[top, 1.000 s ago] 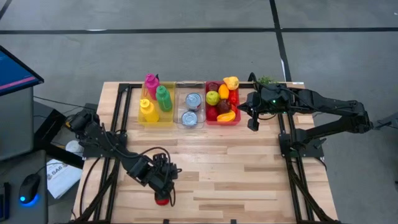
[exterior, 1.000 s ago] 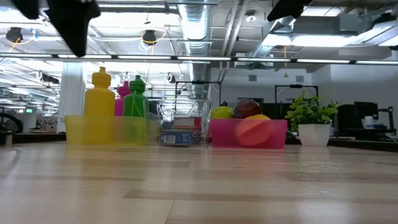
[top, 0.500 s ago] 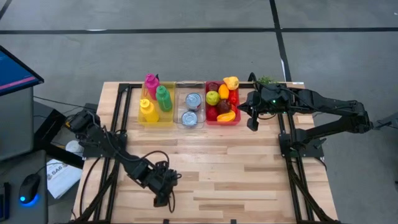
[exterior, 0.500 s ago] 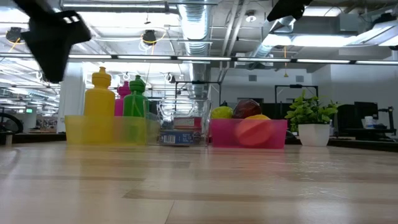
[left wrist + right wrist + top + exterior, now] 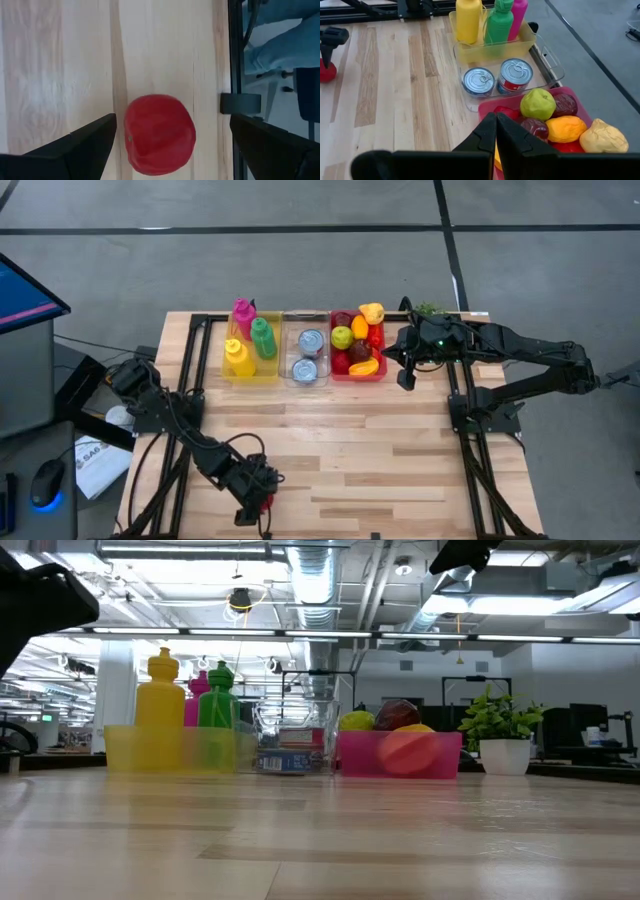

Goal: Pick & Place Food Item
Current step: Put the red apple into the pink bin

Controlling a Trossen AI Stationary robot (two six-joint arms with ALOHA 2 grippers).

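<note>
Bins: yellow (image 5: 250, 370) w/ bottles, clear (image 5: 307, 380) w/ cans, red (image 5: 368, 376) w/ fruit; left fingers (image 5: 80, 145) wide, right fingers (image 5: 485, 135) shut.

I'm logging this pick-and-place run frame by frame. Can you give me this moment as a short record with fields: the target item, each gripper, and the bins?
target item: red food item, lying on the table near its front edge
left gripper: open, jaws either side of the red food item, not closed on it
right gripper: shut, empty, beside the red bin
yellow bin: three bottles, yellow, green and pink
clear bin: two cans
red bin contents: mixed fruit
</note>
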